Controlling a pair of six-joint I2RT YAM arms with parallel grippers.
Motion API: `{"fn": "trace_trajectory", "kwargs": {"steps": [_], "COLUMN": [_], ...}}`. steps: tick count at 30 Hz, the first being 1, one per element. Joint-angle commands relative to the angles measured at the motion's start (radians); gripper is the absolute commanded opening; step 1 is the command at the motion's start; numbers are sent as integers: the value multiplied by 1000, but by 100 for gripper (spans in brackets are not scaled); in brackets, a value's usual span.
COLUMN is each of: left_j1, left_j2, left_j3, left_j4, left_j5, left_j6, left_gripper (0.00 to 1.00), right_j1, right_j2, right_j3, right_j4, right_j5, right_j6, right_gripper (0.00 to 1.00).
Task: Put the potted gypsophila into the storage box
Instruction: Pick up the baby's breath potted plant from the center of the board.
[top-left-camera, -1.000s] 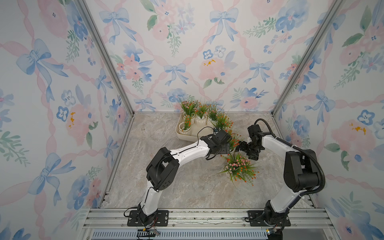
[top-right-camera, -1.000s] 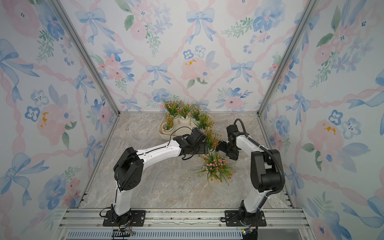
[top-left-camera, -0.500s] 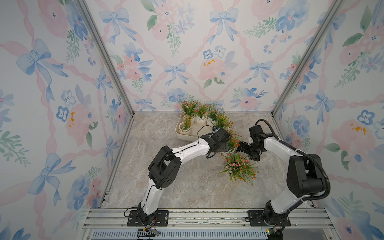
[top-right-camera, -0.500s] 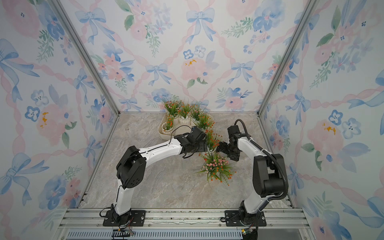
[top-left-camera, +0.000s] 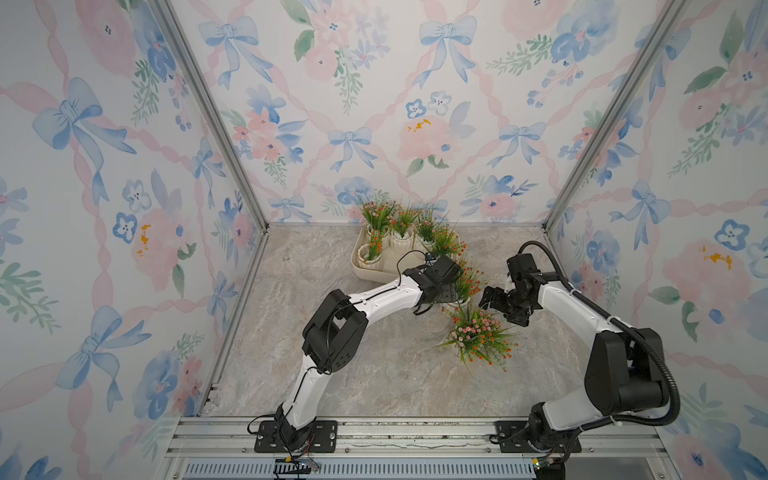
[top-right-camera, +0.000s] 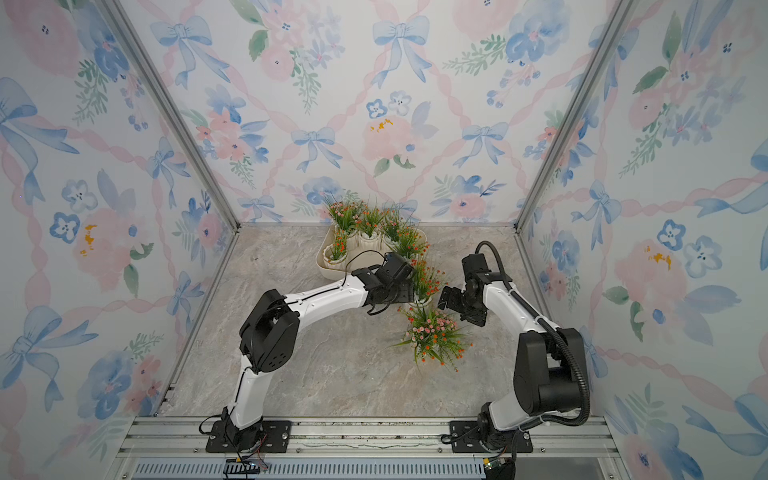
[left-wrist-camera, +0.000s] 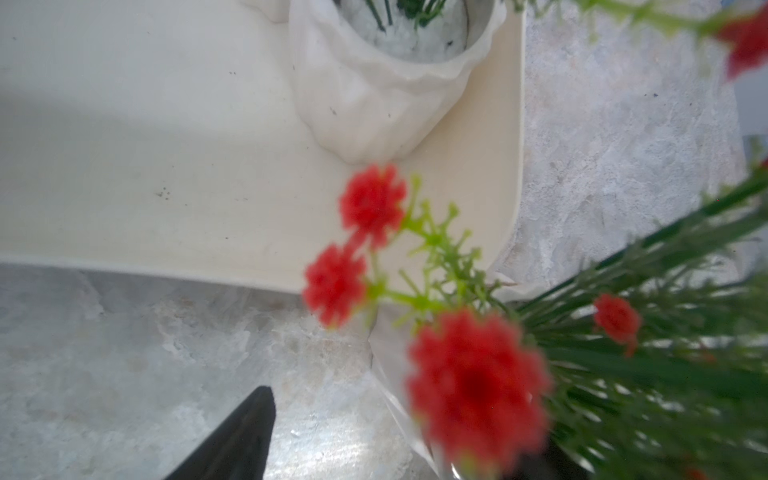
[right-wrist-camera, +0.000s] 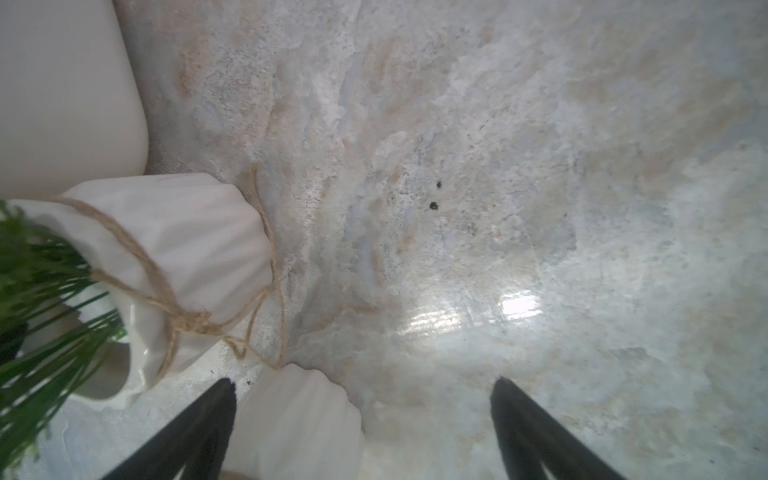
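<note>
Nearest: pink-blossomed white ribbed pot on grey marble tabletop. Behind it, red-blossomed white ribbed pot outside the box, between left gripper, jaws apart, and right gripper, jaws wide, gripping nothing. Farthest: cream plastic storage box, several potted sprigs inside.

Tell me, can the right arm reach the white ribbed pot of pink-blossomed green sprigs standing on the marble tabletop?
Probably yes. The right gripper hangs open just beside the white ribbed pot of pink-blossomed sprigs, with nothing standing between them.
</note>
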Motion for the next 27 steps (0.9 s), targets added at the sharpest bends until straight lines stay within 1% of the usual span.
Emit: {"fn": "trace_trajectory", "kwargs": {"steps": [1,12,22,27], "left_j1": [11,18,19,19], "left_j2": [26,29,61,82], "left_j3": [18,27,54,80], "left_j4": [-12,-11,-13,-13], "left_j5": [-17,-43,-29,-18], "left_j6": [23,12,16,19], "left_gripper": [78,73,70,67], "right_j1": [-15,-54,-58,-60], "right_j2": [-14,-29,-20,-18], "right_j3": [-21,-47,-52,-57], "right_j4": [-37,-30,-21,-17], "right_j5": [13,-4,-14,-14], "right_j6": [-22,-49,-46,-48], "right_gripper": [97,97,97,97]}}
